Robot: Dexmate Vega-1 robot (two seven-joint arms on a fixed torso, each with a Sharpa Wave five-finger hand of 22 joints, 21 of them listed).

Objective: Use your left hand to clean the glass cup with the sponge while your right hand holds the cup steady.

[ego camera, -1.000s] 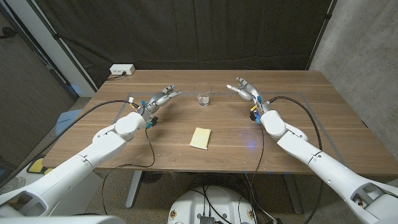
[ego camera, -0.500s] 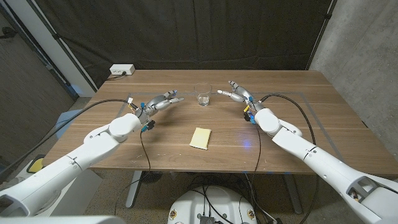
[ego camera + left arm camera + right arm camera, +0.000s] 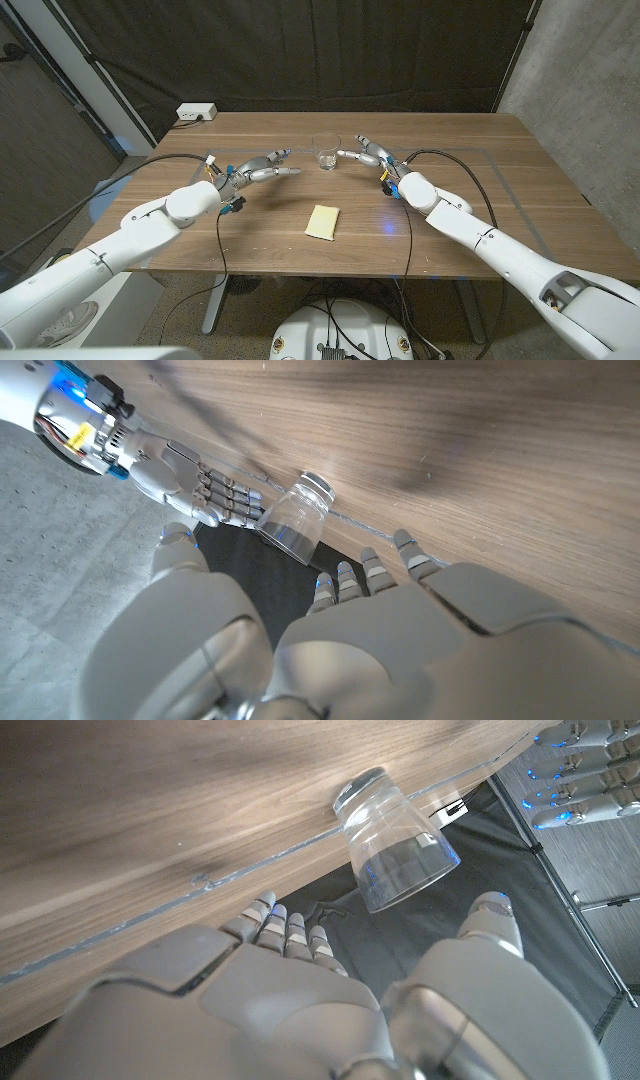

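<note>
Glass cup (image 3: 325, 152) — clear, upright on the wooden worktop (image 3: 480, 210), toward the far middle, standing between the two hands and touched by neither. Also seen in the left wrist view (image 3: 296, 518) and the right wrist view (image 3: 393, 845).

Sponge (image 3: 323, 221) — yellow, rectangular, lying flat on the worktop nearer the robot than the cup, well apart from both hands.

Left hand (image 3: 258, 166) — to the left of the cup, fingers (image 3: 345, 584) released and spread, reaching toward the glass; nothing held.

Right hand (image 3: 368, 152) — to the right of the cup, near it but not in contact; fingers (image 3: 285, 933) released and apart, thumb set off to one side, nothing held. It also shows beyond the cup in the left wrist view (image 3: 190, 485).

Power strip (image 3: 196, 112) — white, at the worktop's far left corner.

Cables (image 3: 222, 250) — black, running from each wrist across the worktop and over its near edge.
</note>
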